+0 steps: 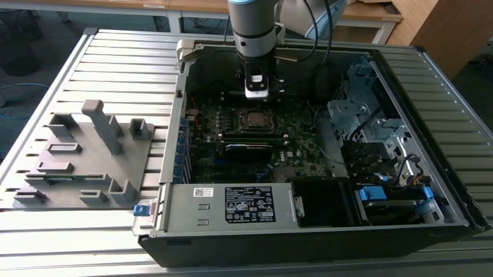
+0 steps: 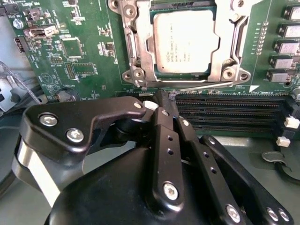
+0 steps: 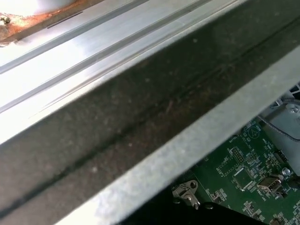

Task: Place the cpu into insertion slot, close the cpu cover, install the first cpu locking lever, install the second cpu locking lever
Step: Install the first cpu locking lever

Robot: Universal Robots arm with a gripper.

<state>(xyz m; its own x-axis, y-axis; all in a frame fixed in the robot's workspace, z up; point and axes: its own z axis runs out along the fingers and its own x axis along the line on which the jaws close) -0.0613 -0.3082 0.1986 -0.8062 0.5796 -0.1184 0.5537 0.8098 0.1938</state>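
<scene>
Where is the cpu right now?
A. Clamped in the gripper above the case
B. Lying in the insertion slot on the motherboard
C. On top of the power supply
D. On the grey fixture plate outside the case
B: in the second wrist view the cpu lies flat in the insertion slot with the cpu cover framing it, and the gripper next to it carries no chip.

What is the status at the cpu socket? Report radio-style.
Gripper shut, tips by a locking lever. Cpu seated, cpu cover down over it. No obstruction seen.
</scene>
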